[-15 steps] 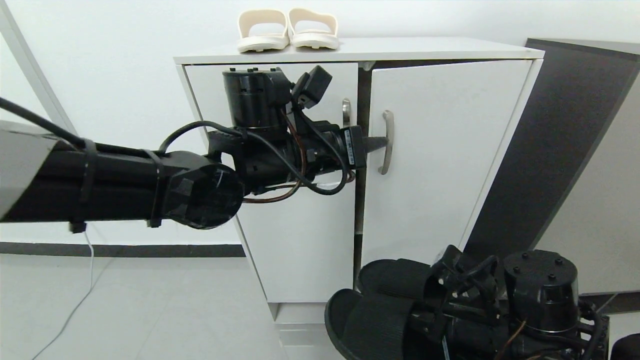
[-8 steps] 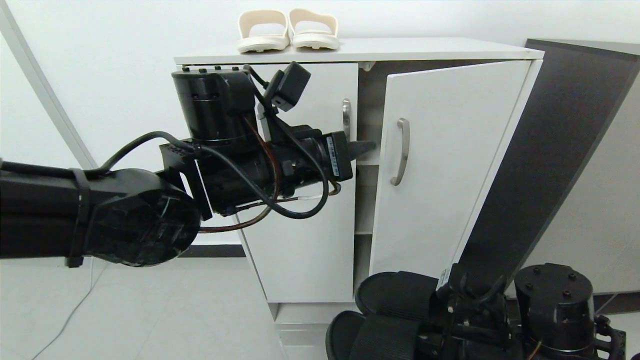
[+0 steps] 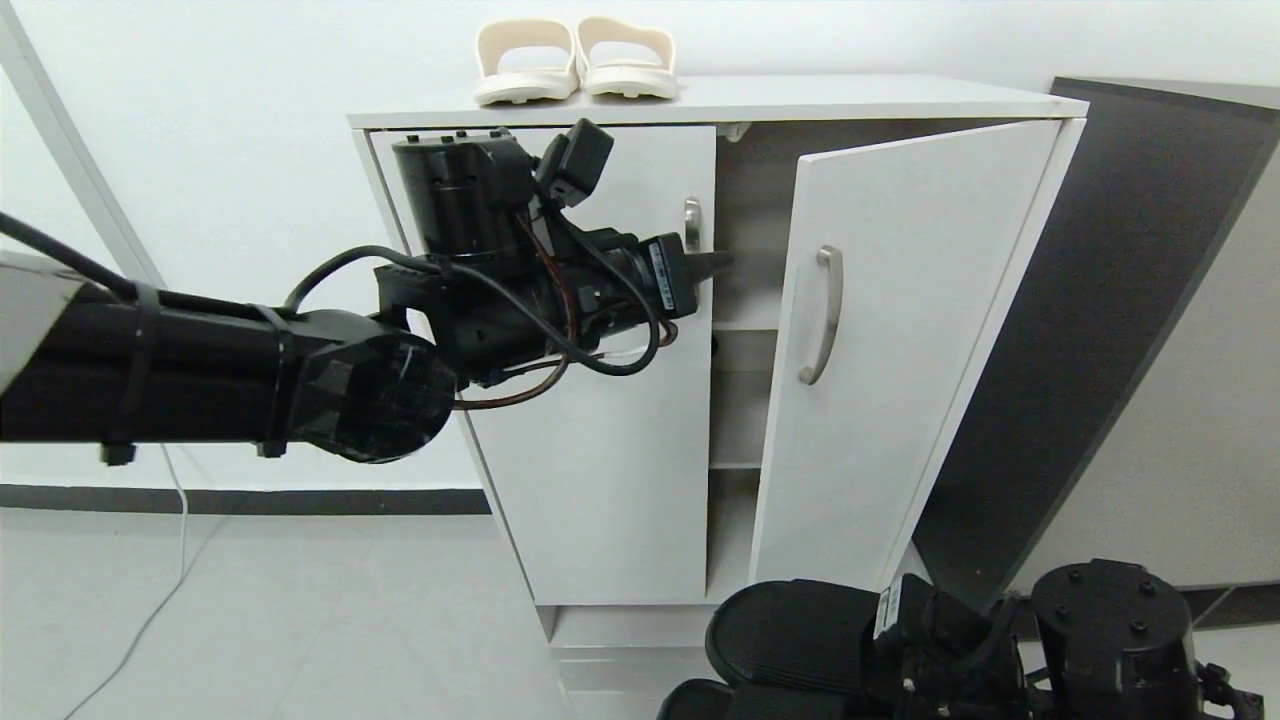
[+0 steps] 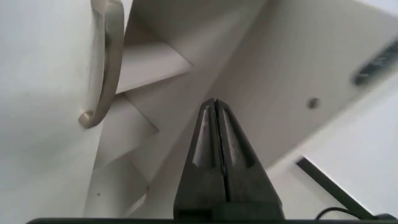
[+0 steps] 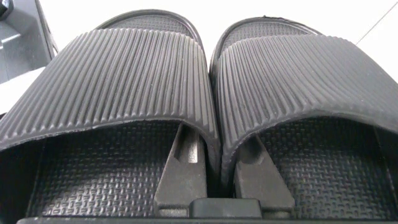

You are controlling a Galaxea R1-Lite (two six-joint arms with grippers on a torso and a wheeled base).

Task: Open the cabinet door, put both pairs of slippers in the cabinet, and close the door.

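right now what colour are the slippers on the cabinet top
The slippers are cream; the head view shows them best.

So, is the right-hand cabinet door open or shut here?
Partly open: the right door angles outward, shelves showing in the gap beside the left door.

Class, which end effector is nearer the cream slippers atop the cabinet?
Left. The left end effector is up by the cabinet opening, below the cream slippers; the right end effector is low down, gripping the black slippers.

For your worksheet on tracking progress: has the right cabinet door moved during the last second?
Yes. The right cabinet door has swung further open, its handle drawing away from the closed left door, widening the gap.
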